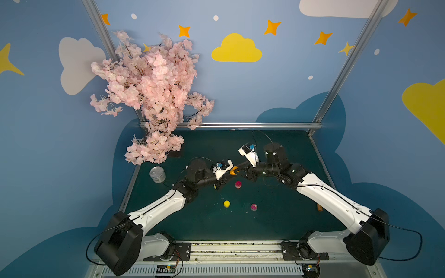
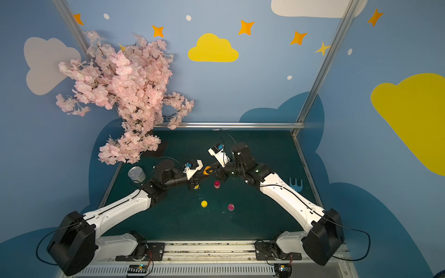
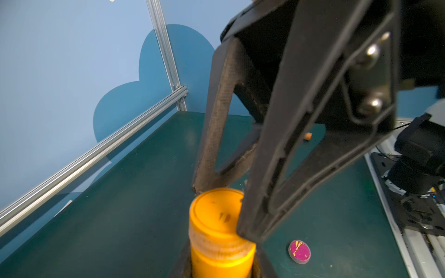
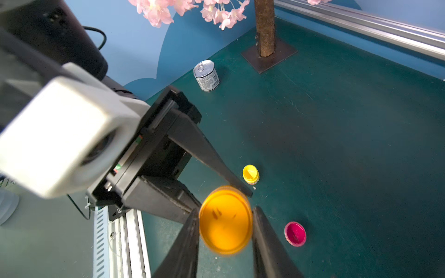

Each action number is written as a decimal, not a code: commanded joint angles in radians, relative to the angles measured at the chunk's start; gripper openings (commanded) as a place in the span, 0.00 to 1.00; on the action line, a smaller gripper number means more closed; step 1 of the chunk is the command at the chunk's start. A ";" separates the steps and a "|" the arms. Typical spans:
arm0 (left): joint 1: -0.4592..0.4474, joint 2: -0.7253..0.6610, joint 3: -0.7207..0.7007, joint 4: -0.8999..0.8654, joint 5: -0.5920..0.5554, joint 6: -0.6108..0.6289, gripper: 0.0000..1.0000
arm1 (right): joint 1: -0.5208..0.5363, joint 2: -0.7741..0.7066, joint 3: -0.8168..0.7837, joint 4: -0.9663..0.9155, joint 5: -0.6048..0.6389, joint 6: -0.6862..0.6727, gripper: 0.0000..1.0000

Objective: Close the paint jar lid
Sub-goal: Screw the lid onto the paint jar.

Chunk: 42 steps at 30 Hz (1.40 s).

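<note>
The orange paint jar (image 3: pixel 221 263) is held above the green table between both arms, seen in both top views (image 1: pixel 232 171) (image 2: pixel 206 170). My left gripper (image 3: pixel 221 268) is shut on the jar's body from either side. The orange lid (image 3: pixel 214 216) sits on the jar's mouth, above a pale translucent band. My right gripper (image 4: pixel 225 216) is shut on the lid (image 4: pixel 225 220), one finger on each side of its rim. In the left wrist view its dark fingers (image 3: pixel 265 192) come down onto the lid from above and hide part of it.
On the table (image 1: pixel 277 216) below stand an open pink jar (image 1: pixel 238 184), a yellow jar (image 1: pixel 226 203) and a pink lid (image 1: pixel 253 207). A tin can (image 1: pixel 157 174) and the blossom tree (image 1: pixel 154 96) stand at the back left. A brown piece (image 1: pixel 319 208) lies by the right arm.
</note>
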 commanded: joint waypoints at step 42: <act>-0.034 -0.036 -0.036 0.043 -0.009 0.016 0.24 | -0.079 -0.209 -0.096 -0.070 0.054 0.099 0.74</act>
